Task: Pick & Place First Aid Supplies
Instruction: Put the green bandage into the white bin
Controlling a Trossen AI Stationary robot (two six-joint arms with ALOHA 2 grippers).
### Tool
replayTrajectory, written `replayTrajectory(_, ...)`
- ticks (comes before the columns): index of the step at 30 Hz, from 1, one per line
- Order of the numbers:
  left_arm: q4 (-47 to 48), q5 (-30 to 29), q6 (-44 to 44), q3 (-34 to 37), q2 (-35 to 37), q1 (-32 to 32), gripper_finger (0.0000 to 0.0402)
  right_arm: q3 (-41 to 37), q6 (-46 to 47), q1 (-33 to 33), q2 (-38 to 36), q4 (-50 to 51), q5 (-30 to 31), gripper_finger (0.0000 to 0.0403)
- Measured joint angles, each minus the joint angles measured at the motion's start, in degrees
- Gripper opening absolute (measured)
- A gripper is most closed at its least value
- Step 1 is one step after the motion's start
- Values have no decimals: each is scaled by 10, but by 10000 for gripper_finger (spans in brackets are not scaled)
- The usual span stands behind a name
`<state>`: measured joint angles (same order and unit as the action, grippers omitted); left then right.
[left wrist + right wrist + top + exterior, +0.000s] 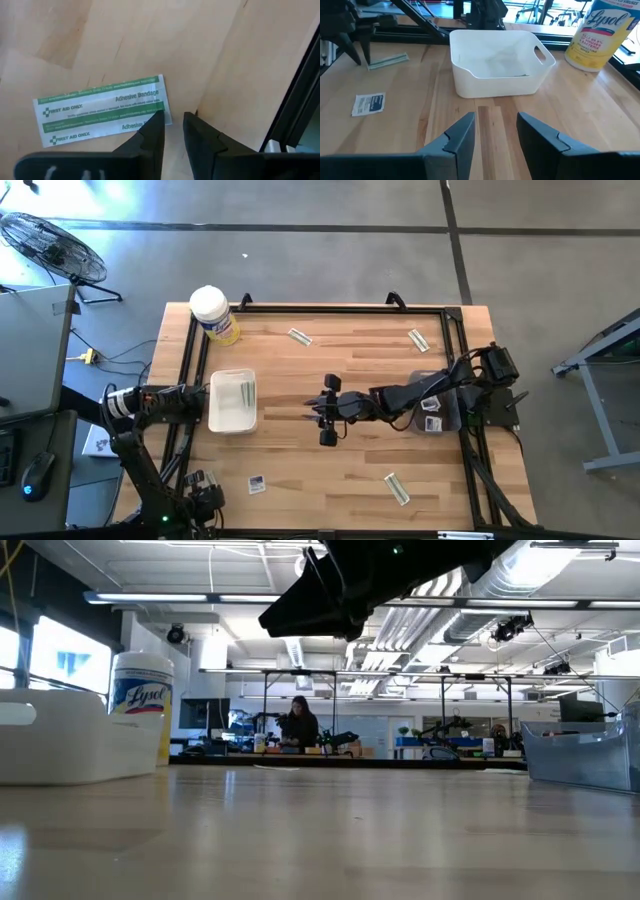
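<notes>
One pale green-printed bandage strip lies flat on the wood near the table's near left corner. My left gripper points down at its end, open by a narrow gap with a bit of the strip showing in it. A white square packet lies close by. More strips lie at the far side and the near right. My right gripper hovers open over the table's middle, facing the white bin, and holds nothing. My left gripper comes from above, pointing down. One fingertip stands over the corner of the strip's end. Whether it touches the strip I cannot tell. The strip lies flat on the table.
The white bin at the left holds strips. The yellow canister stands behind it. A clear container with packets sits under the right arm. A black frame rims the table. A person is far off in the room.
</notes>
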<state>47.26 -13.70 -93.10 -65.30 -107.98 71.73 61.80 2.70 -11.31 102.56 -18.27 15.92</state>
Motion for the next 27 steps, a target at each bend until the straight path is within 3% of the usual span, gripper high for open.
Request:
replayTrajectory(13, 9, -11, 11, -21, 1, -1, 5, 0, 2, 0, 0, 0, 0, 140)
replayTrajectory(27, 26, -36, 42, -19, 28, -30, 0, 0, 3, 0, 0, 0, 0, 140)
